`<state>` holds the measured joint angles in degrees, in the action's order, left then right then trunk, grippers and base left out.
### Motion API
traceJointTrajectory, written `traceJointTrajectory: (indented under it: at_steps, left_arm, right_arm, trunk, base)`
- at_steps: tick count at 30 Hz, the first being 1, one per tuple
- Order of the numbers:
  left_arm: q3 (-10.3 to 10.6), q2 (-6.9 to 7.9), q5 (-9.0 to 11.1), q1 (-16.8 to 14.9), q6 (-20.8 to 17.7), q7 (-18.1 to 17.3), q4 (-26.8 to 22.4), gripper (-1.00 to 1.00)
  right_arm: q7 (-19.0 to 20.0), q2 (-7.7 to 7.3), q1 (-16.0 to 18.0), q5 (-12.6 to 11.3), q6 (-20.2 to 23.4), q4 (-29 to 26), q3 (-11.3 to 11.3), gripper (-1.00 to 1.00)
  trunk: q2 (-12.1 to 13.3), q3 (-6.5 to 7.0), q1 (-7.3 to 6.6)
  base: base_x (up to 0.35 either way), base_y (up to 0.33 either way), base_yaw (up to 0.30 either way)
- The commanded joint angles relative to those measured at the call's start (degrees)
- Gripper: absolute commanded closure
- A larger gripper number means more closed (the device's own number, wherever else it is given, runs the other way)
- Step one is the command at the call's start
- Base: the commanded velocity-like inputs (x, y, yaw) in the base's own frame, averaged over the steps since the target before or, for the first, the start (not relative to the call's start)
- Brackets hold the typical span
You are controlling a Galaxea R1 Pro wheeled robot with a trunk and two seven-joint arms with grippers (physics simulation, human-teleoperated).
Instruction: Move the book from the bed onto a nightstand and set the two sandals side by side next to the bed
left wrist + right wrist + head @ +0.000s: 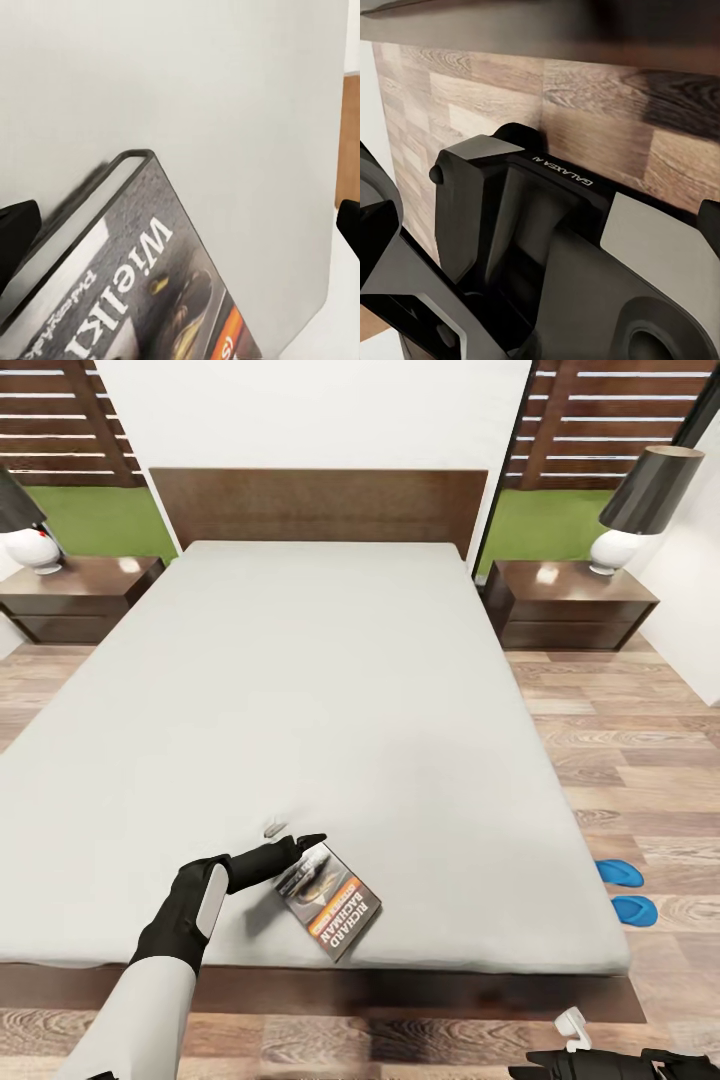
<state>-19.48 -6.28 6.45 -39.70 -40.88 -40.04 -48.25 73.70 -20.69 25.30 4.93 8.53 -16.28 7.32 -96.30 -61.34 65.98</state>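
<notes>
My left jaws reach the book on the bed.

On the left, a nightstand (pixel 75 595) with a lamp (pixel 25 530) stands by the bed (pixel 300 690). My left gripper (pixel 300 847) is low over the mattress near the foot of the bed, and its tip touches the top corner of the book (pixel 332 903). In the left wrist view the book (pixel 142 292) lies between my two dark fingers (pixel 15 225), which are wide apart and hold nothing. The cover says "RICHARD BACHMAN" and "Wielki". Further right, the two blue sandals (pixel 625 890) lie close together on the wood floor (pixel 620 760) beside the bed. The other nightstand (pixel 570 605) is past them. I cannot tell if my right gripper (pixel 575 1040) is apart or together. My right wrist view shows "GALAXEA".
</notes>
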Motion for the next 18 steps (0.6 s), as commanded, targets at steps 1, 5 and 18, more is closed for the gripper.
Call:
traceJointTrajectory:
  at_steps: [1, 5, 18]
  left_arm:
    - [-0.21, -0.05, -0.12, -0.03, -0.34, -0.05, 0.00, -1.00]
    - [-0.21, -0.06, -0.12, -0.03, -0.34, -0.05, 0.00, -1.00]
    - [-0.12, -0.13, -0.12, -0.03, -0.34, -0.04, 0.00, -1.00]
  right_arm:
    - [0.31, 0.04, 0.01, 0.52, 0.52, -0.07, 0.49, -1.00]
    - [0.31, 0.04, 0.01, 0.52, 0.52, -0.07, 0.50, -1.00]
    - [-0.21, 0.07, 0.01, 0.43, 0.44, -0.07, 0.50, -1.00]
  trunk:
    - [-0.02, -0.03, -0.01]
    - [-0.02, -0.03, -0.01]
    - [-0.02, -0.03, -0.01]
  base:
    - [-0.026, 0.000, 0.000]
    - [-0.010, 0.000, 0.000]
    - [-0.044, 0.000, 0.000]
